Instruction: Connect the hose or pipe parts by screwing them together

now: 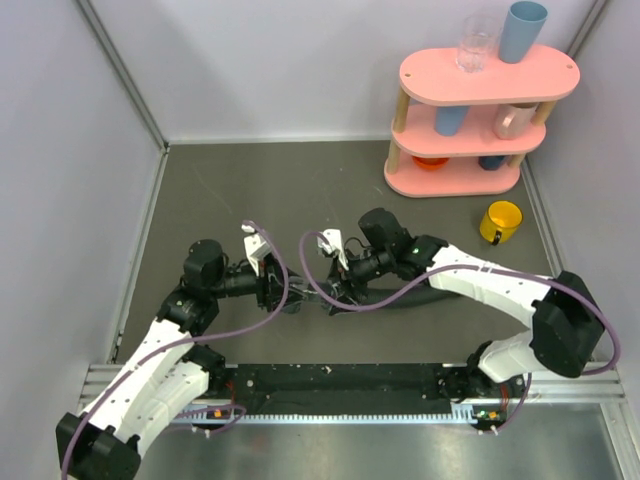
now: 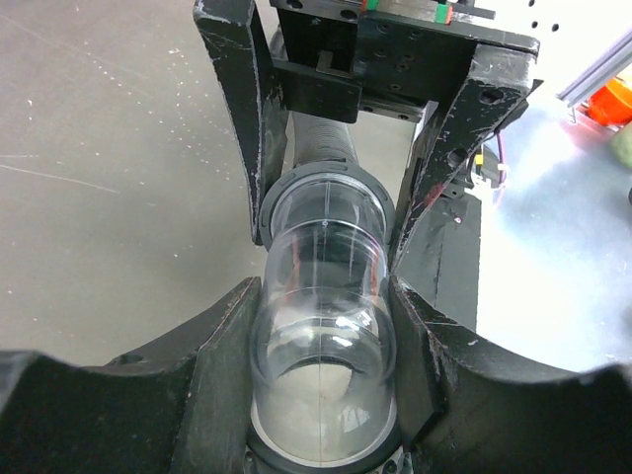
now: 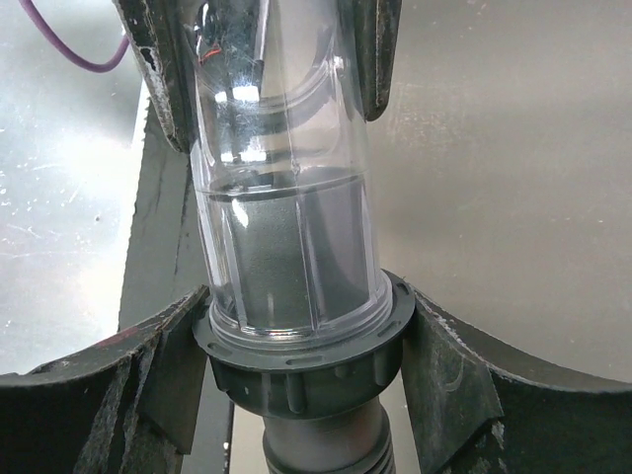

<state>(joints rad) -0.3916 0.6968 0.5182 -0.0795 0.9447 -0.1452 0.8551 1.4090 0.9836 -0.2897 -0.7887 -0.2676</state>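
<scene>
A clear elbow fitting point(image 2: 324, 375) is clamped between the fingers of my left gripper point(image 2: 324, 291), which is shut on it. Its far end sits in a dark-grey ring nut point(image 3: 296, 370) on the smooth cuff point(image 3: 321, 444) of the black ribbed hose point(image 1: 420, 298). My right gripper point(image 3: 306, 346) has a finger pressed against each side of that ring nut. In the top view the two grippers meet nose to nose at mid-table, left gripper point(image 1: 285, 292) facing right gripper point(image 1: 335, 290). The hose trails away to the right beneath the right arm.
A pink three-tier shelf point(image 1: 480, 110) with cups and a glass stands at the back right, with a yellow mug point(image 1: 502, 221) on the table in front of it. Purple cables point(image 1: 300, 270) loop over both wrists. A black rail point(image 1: 340, 385) runs along the near edge.
</scene>
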